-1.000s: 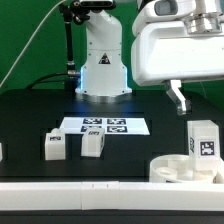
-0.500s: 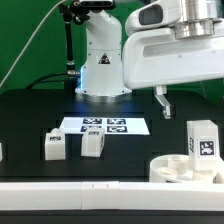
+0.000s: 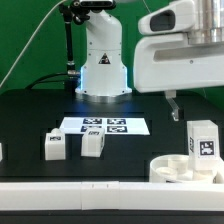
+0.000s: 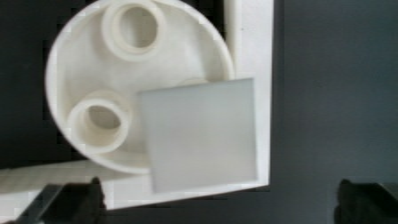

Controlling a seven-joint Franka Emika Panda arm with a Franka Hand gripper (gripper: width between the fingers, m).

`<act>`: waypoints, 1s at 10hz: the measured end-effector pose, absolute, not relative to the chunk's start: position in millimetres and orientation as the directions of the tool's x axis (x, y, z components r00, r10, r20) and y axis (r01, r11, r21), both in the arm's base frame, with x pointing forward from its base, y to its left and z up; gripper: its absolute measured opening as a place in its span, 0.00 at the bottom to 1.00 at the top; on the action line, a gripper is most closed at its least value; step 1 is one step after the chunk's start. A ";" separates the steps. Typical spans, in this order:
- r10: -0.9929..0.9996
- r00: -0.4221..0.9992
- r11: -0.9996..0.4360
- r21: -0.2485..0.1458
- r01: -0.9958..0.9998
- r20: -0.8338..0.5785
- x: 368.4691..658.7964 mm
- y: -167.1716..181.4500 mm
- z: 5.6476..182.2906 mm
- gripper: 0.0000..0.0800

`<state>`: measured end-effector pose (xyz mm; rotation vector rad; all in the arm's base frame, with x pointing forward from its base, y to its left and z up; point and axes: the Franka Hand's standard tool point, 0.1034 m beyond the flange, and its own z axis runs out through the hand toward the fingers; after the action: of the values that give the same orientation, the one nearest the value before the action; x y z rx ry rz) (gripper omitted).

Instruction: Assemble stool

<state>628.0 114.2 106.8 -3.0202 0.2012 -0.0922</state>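
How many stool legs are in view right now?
3. The first leg and second leg sit side by side in front of the marker board; the third leg stands upright on the seat. A white sliver at the exterior view's left edge may be another.

The white rounded Franka arm (image 3: 103,50) is seen rising from its base at the back of the scene. Its bulky white wrist housing (image 3: 180,60) is held high at the exterior view's right. The two-finger gripper (image 4: 219,203) is pointed downward with its jaws spread wide. One grey finger (image 3: 174,106) is shown below the housing, and the dark fingertips (image 4: 71,203) are seen far apart in the wrist view
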 end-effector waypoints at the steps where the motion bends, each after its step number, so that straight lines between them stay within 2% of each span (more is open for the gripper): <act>1: -0.134 0.990 -0.985 -0.117 -0.127 0.053 628.2 113.3 107.0 0.81; 4: -0.134 0.990 -0.985 -0.117 -0.128 0.051 627.7 112.9 105.3 0.81; 6: -0.122 0.991 -0.987 -0.112 -0.117 0.048 631.2 109.7 92.6 0.81; 9: -0.111 0.993 -0.988 -0.112 -0.106 0.047 634.0 109.1 86.7 0.81; 10: -0.106 0.993 -0.989 -0.112 -0.101 0.048 633.9 109.5 86.6 0.65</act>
<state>633.9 109.5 86.6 -3.0271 0.1577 -0.0811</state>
